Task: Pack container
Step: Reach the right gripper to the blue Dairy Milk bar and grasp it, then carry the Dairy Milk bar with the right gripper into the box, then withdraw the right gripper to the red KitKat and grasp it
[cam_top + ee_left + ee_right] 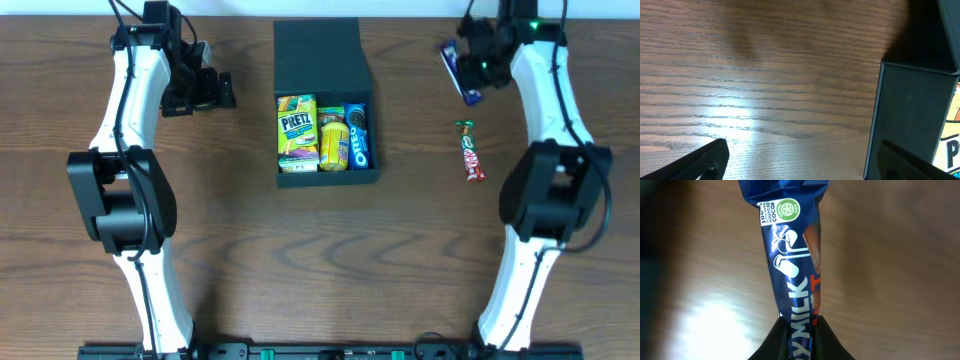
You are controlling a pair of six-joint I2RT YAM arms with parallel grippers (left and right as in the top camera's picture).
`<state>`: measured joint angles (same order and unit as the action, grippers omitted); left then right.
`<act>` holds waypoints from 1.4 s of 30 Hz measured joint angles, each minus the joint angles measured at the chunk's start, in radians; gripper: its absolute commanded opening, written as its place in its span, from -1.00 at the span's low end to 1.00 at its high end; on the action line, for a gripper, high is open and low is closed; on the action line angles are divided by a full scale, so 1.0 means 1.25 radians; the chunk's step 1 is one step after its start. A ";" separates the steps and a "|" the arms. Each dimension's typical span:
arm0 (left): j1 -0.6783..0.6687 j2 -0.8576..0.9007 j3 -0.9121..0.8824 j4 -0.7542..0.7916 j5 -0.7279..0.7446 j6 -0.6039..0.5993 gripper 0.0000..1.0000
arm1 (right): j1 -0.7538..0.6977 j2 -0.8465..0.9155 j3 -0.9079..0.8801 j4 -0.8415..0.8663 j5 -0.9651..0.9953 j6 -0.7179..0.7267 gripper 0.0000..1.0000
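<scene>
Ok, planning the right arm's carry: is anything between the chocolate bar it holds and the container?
Nothing visible stands between the chocolate bar and the container. The red candy bar lies off that line, nearer the robot. It is open, though Pretz, a yellow packet and Oreos cover its floor.

one box, three packed snacks, two bars

Three snack packs sit side by side in the container — a candy bar lies right of it.
</scene>
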<state>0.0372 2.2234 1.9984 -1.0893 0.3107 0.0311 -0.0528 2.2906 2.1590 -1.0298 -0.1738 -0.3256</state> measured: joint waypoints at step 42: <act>0.000 0.000 0.000 -0.024 0.000 0.024 0.91 | 0.325 -0.123 -0.032 -0.192 0.299 0.612 0.68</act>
<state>0.0372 2.2234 1.9984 -1.1191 0.3103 0.0608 0.3531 2.1368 2.1189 -1.2701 0.2005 0.4393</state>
